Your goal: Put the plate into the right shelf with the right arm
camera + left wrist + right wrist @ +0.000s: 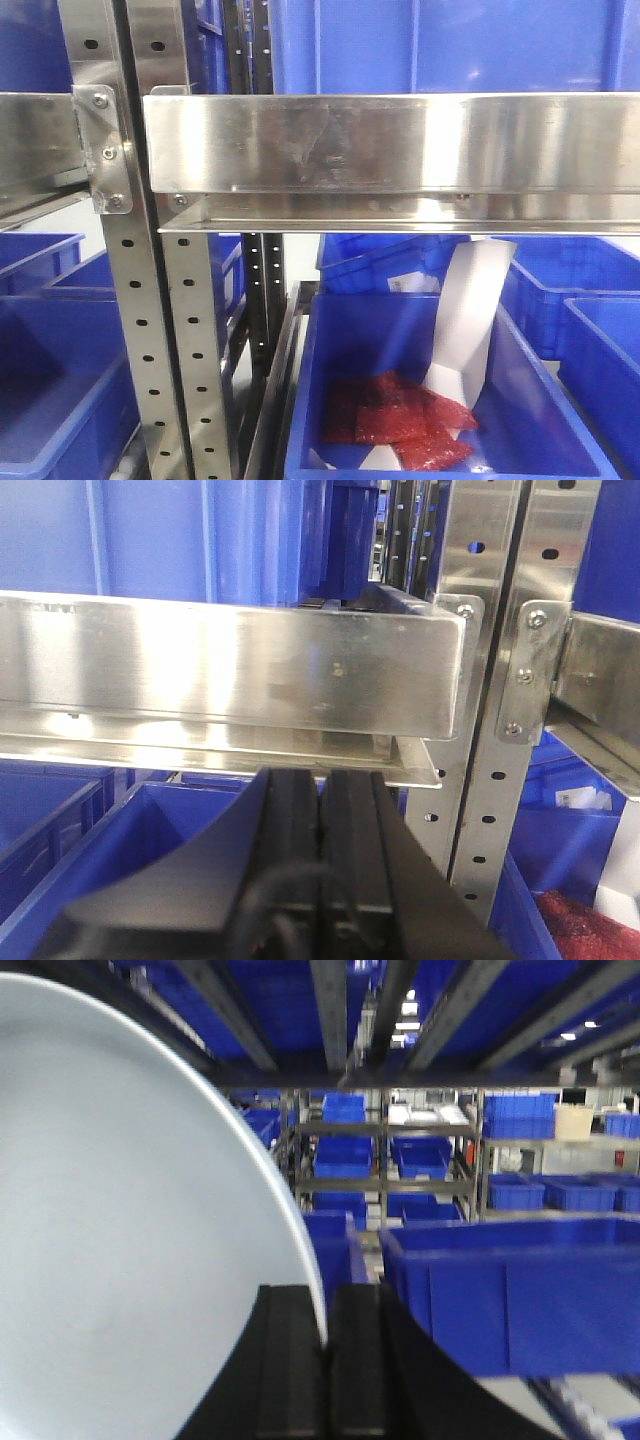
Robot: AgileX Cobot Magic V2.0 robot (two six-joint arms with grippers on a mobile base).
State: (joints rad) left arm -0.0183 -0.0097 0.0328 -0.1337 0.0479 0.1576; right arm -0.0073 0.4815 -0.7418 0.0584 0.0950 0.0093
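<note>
Right shelf looms ahead of my right pincer, which grips the white plate on edge by its rim. Left pincer pressed shut, idle. Placement remains undone.

A wide flat stainless-steel front beam of the shiny hole-punched steel shelf bars the upper level. Below it lies an open gap above a large blue plastic bin, partly taken by a leaning white paper strip and red packets. In the right wrist view, the round white plate fills the left side, with dark rails close overhead.
</note>
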